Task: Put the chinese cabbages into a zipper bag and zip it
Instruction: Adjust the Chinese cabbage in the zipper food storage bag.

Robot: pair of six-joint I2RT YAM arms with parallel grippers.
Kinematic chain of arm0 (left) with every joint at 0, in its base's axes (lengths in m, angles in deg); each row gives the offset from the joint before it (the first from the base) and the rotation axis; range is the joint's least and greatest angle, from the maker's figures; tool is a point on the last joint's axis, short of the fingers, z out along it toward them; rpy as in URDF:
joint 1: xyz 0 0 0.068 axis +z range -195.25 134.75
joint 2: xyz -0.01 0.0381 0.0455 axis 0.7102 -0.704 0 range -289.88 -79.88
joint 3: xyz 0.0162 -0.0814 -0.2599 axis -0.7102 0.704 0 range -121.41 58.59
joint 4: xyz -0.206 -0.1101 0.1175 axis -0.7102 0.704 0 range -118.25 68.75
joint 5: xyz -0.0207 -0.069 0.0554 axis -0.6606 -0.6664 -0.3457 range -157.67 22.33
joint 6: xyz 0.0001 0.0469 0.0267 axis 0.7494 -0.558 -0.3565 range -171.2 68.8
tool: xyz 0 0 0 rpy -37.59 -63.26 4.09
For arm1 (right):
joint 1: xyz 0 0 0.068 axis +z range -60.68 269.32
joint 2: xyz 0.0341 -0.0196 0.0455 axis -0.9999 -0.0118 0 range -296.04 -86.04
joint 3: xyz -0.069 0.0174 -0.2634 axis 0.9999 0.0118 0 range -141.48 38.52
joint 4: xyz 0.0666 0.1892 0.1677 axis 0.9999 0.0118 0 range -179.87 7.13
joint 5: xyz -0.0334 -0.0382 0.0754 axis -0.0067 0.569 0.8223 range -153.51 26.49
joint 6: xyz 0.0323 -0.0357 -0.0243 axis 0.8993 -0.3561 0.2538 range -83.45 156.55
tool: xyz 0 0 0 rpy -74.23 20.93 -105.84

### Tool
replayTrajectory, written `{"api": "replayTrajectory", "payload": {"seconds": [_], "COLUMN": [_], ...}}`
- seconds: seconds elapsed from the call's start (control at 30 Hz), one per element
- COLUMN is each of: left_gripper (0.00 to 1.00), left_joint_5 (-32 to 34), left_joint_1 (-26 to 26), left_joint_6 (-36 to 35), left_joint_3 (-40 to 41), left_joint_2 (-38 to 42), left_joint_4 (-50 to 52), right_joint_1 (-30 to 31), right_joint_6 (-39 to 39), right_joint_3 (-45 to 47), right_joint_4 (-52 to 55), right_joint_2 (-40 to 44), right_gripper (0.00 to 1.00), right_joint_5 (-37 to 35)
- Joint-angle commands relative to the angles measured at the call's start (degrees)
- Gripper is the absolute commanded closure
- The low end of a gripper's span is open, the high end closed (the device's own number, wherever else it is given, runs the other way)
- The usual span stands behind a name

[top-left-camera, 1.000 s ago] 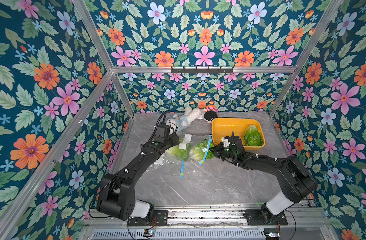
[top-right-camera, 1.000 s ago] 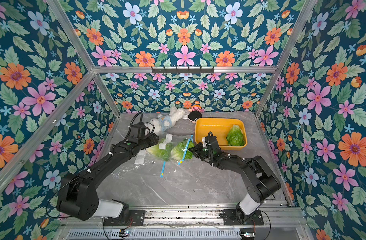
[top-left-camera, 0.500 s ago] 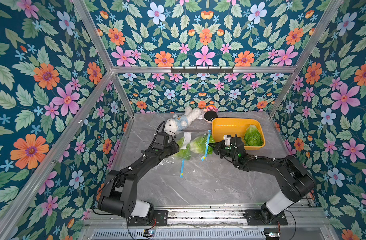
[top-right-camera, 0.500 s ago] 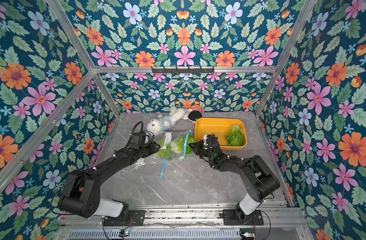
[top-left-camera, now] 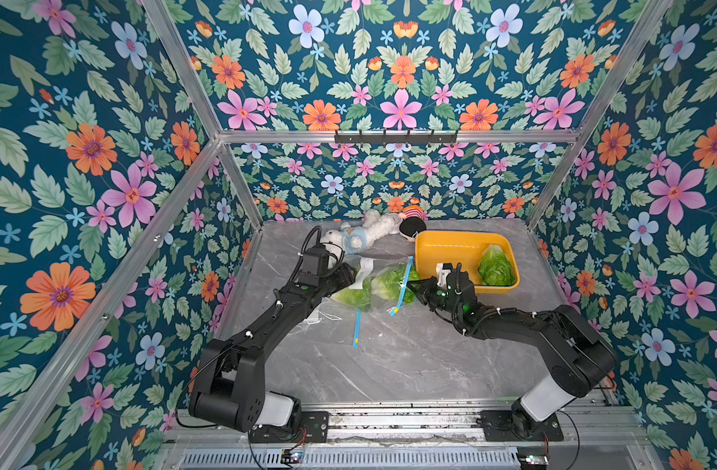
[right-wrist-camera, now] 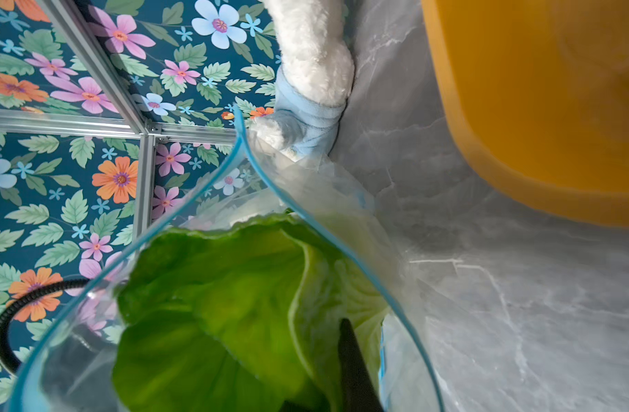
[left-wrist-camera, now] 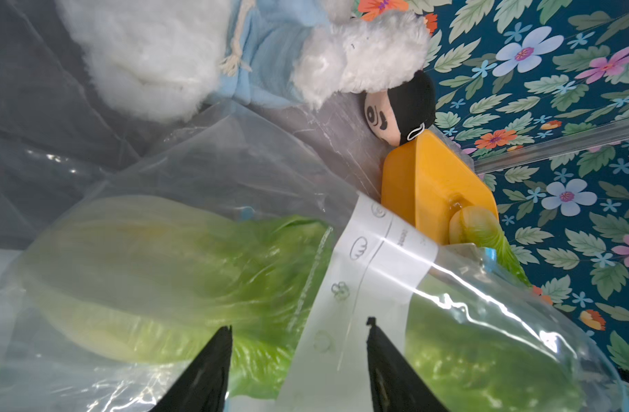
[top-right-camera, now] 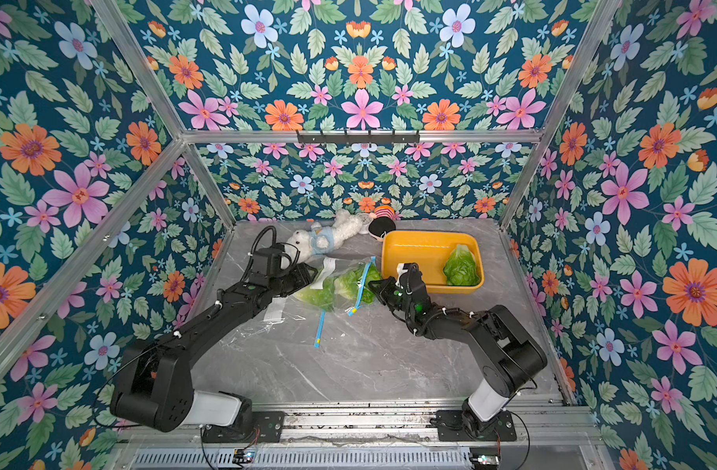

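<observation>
While the right gripper (top-left-camera: pixel 414 286) is nearly closed inside the open mouth of the zipper bag (top-left-camera: pixel 365 269), the left gripper (left-wrist-camera: pixel 298 331) hangs over the bag's side with jaws apart, gripping nothing. Two chinese cabbages (top-left-camera: pixel 386 280) sit bagged on the counter (top-left-camera: pixel 389 358); the third cabbage (top-left-camera: pixel 496 266) lies in the yellow tray (top-left-camera: pixel 442 244).

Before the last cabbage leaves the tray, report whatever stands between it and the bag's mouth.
The cabbage lies in the yellow tray. The tray's wall and the right end effector, at the mouth of the zipper bag, stand between.
</observation>
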Motion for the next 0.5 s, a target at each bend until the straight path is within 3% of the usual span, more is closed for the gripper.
{"api": "replayTrajectory", "payload": {"seconds": [0.0, 0.17, 0.47], "left_gripper": [0.36, 0.37, 0.4], "left_joint_5": [1.0, -6.4, -7.4], "left_joint_1": [0.2, -0.5, -1.9], "left_joint_6": [-2.7, 0.4, 1.6], "left_joint_3": [-2.6, -0.1, 4.1], "left_joint_2": [-2.3, -6.1, -6.2], "left_joint_4": [2.7, -7.8, -9.6], "right_joint_1": [1.0, 2.8, 7.4], "right_joint_6": [-5.5, -12.3, -25.1], "right_joint_3": [0.7, -0.7, -1.6], "right_joint_4": [-1.7, -3.2, -1.8], "right_joint_2": [1.0, -1.2, -6.0], "right_gripper": [1.0, 1.0, 0.98], "right_joint_5": [-7.1, -9.9, -17.6]}}
